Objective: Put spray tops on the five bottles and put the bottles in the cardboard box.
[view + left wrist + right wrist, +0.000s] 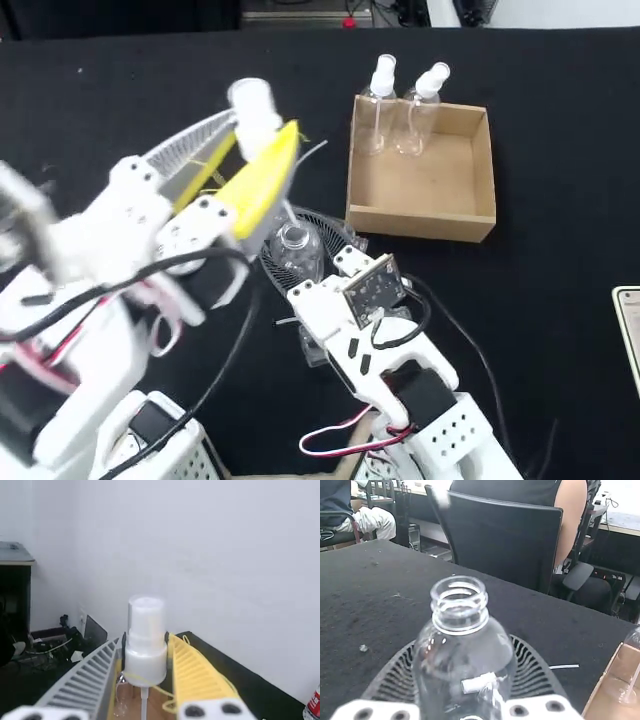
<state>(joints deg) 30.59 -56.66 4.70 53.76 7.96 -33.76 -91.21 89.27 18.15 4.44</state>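
Black worktop, seen from above, with both of my arms at its near edge. My left jaws are closed on a white spray top (252, 105) by its collar, one grey ribbed finger and one yellow one (196, 672) to either side. The spray top (146, 640) is held up off the worktop, cap uppermost, with its thin dip tube hanging straight down. My right jaws grip a clear bottle (297, 248) around its body near the middle of the worktop, and its neck is open and uncapped. From the right wrist the bottle (462, 645) sits between the two dark ribbed fingers. The spray top is close to the bottle, on its far left side. Whether the tube's tip reaches the neck I cannot tell.

Just beyond the bottle to the right lies the cardboard box (420, 212), open side up, toward the far right of the worktop. Two capped bottles (378, 112) (418, 118) stand upright and side by side in its far left corner. One edge of the box (615, 675) shows from the right wrist. A thin white tube (564, 666) lies flat on the worktop near it. A dark chair (500, 535) stands past the worktop's edge.
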